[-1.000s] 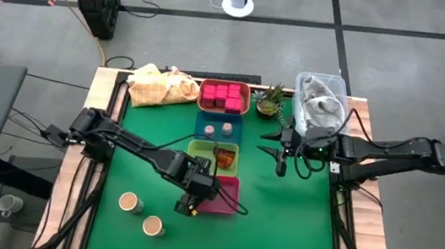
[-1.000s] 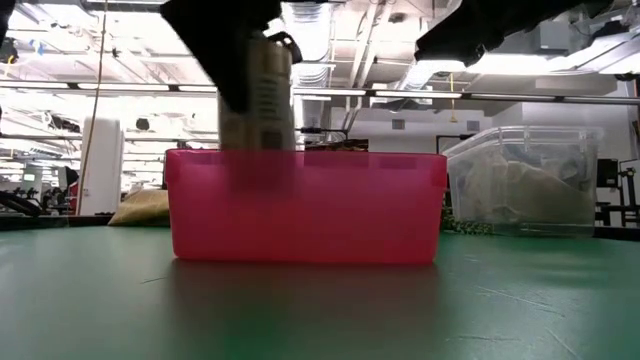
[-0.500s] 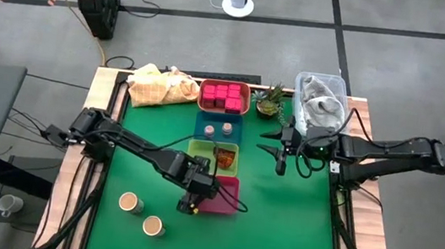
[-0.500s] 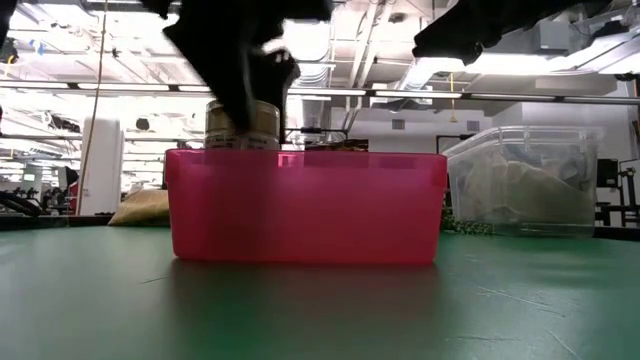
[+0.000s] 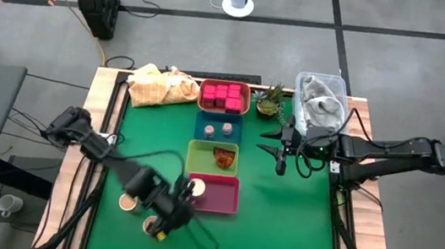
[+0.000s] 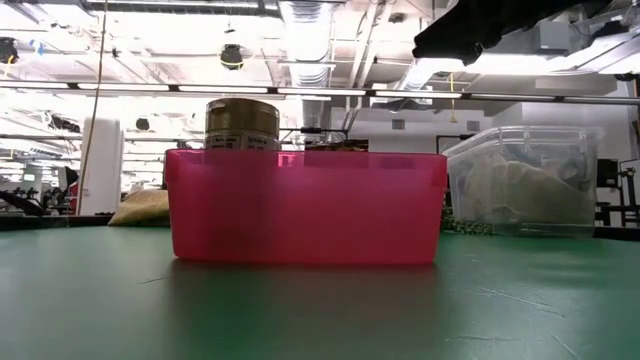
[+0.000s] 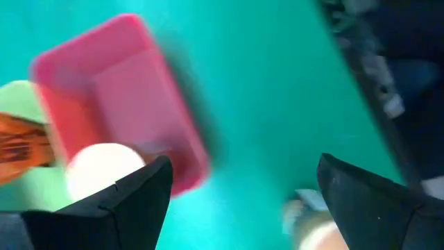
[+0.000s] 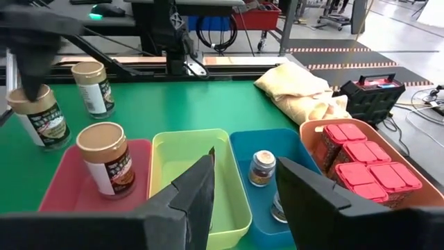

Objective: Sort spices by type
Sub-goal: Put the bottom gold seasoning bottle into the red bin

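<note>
The green counter [image 5: 295,227] lies bare across its right half and along the near edge, with open room at 4 and 6 o'clock. Four trays run down the middle: orange tray [image 5: 224,97] with pink-red cubes [image 5: 223,96] at 12, blue tray [image 5: 218,127] with grey shaker jars [image 5: 226,129], green tray [image 5: 212,156] with the orange packet [image 5: 223,154], pink tray [image 5: 222,197] holding one tan-topped jar [image 5: 197,188]. Two more jars [image 5: 128,203] stand at 8 o'clock. The left claw [image 5: 160,229], released and spread, hovers over the nearer one. The right claw [image 5: 277,150], fingers apart, waits at 2 o'clock.
</note>
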